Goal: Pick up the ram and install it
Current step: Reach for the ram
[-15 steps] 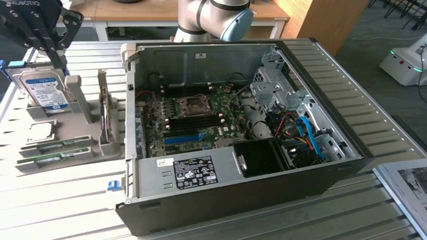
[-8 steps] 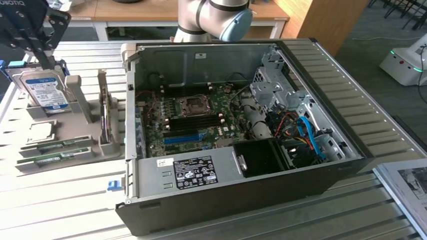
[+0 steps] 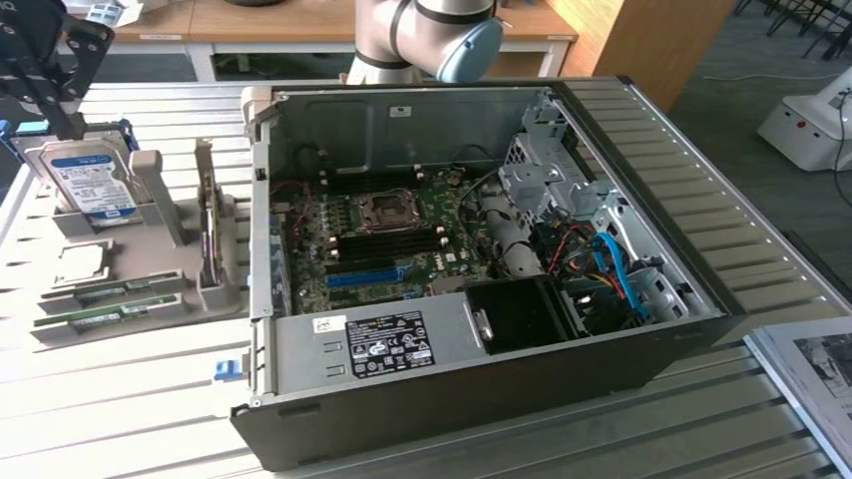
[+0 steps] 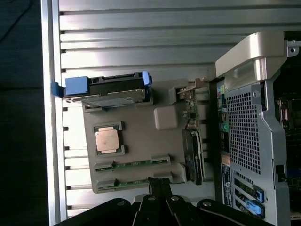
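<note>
Fingers [image 4: 154, 189] clenched on nothing, hanging above the gray holder [image 4: 141, 122]; the ram [image 4: 134, 164] lies slotted there beside a twin stick [image 4: 127, 181], near the CPU [image 4: 107, 140]; risk: shut tips coming down would jab its edge, not straddle it.

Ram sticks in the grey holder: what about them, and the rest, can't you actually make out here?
- Ram sticks: wrist view, the shut claw covers one stick's end; contact unclear.
- Motherboard slots: exterior view, too small to tell filled from empty.
- Hard drive label: exterior view, print too small to read.
</note>
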You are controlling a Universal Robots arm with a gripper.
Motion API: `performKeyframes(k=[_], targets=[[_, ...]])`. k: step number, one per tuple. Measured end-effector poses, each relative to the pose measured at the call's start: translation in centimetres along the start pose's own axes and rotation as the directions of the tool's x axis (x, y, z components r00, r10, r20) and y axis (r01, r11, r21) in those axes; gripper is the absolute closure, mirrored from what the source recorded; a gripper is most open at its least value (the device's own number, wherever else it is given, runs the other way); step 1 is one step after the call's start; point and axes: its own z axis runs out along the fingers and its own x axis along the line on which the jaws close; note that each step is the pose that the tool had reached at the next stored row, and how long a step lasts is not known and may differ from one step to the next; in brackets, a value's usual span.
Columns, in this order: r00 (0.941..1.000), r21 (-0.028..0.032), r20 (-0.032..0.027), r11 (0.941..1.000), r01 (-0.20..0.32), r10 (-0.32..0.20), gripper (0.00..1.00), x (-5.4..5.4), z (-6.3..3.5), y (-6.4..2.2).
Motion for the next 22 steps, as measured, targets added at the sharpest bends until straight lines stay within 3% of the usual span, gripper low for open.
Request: performKeyframes(k=[8,22], targets=[[1.0,0.0003,-0.0038,1.0,0.0,0.0,0.9,1.4,0.0,-0.11],[1.0,0.0003,-0.004,1.0,0.0,0.0,0.9,1.9,-0.01,-0.15]])
